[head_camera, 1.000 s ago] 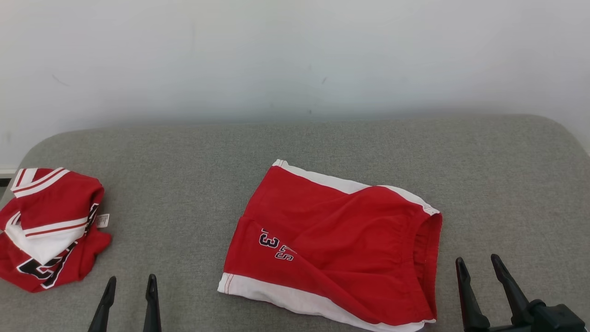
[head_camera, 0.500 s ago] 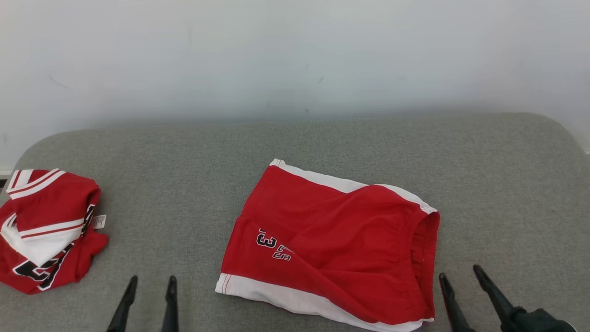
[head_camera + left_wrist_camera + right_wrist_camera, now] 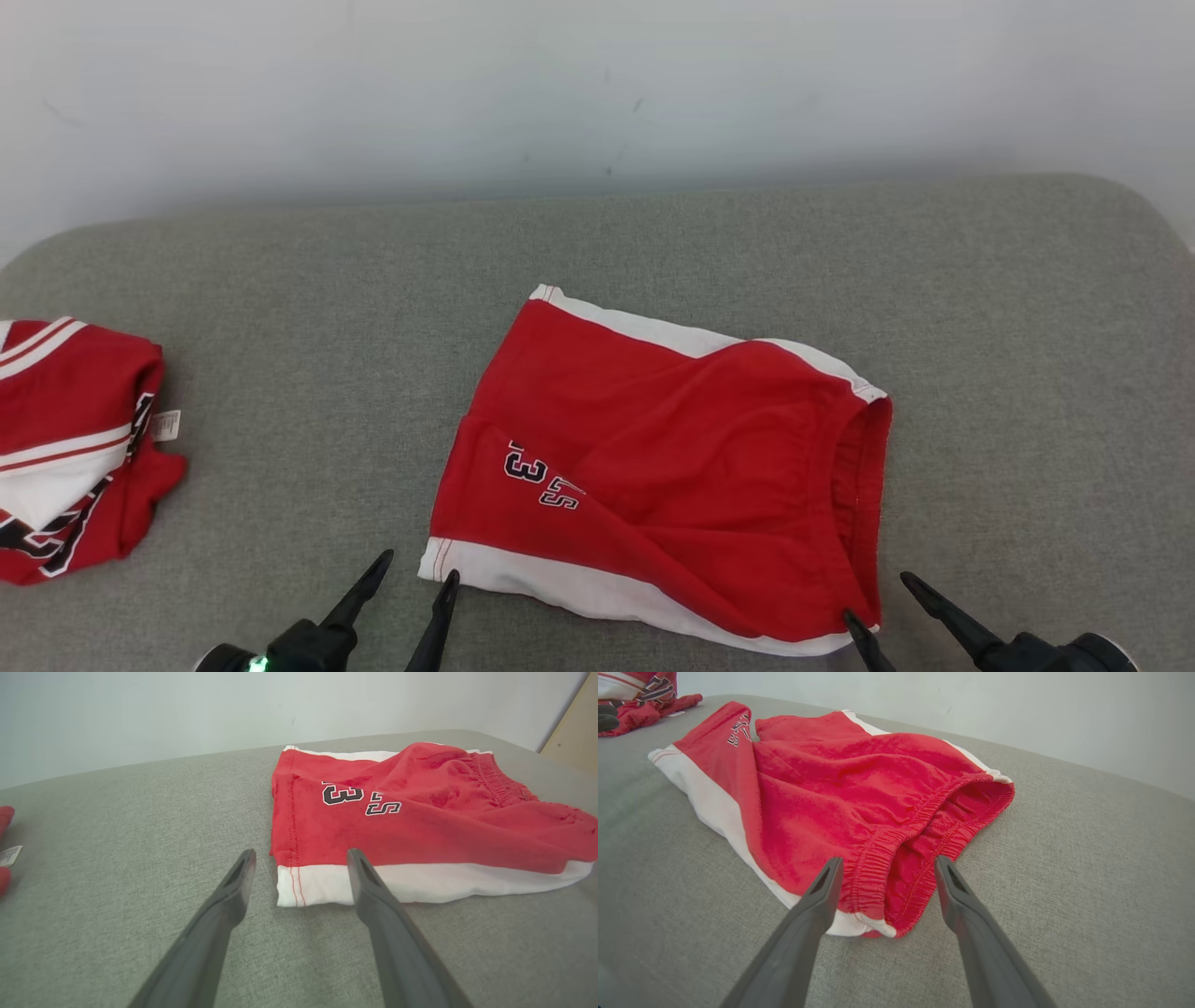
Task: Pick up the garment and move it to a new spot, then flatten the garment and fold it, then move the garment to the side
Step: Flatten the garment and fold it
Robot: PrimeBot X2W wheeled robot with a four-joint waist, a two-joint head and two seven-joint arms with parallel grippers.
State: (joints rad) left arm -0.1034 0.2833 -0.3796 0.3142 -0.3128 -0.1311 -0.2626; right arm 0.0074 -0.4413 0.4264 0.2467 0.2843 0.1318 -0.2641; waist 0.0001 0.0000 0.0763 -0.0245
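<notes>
Head view: at the near edge both grippers stand wide open and empty, the left gripper [image 3: 420,565] poised just beside the white hem corner [image 3: 303,886] of the shorts [image 3: 672,467], the right gripper [image 3: 878,597] at the near end of the elastic waistband [image 3: 878,858]. The red shorts lie roughly flat in the middle of the grey cushion [image 3: 280,308], number print facing up. The pick-up appears about to begin; a clean lift would call for each pair of fingers to straddle its corner, pinch through every layer, and rise together so the cloth hangs spread rather than bunched. Well apart to the left, a second red-and-white garment [image 3: 65,448] sits crumpled; a pale wall [image 3: 597,84] closes the scene behind.
</notes>
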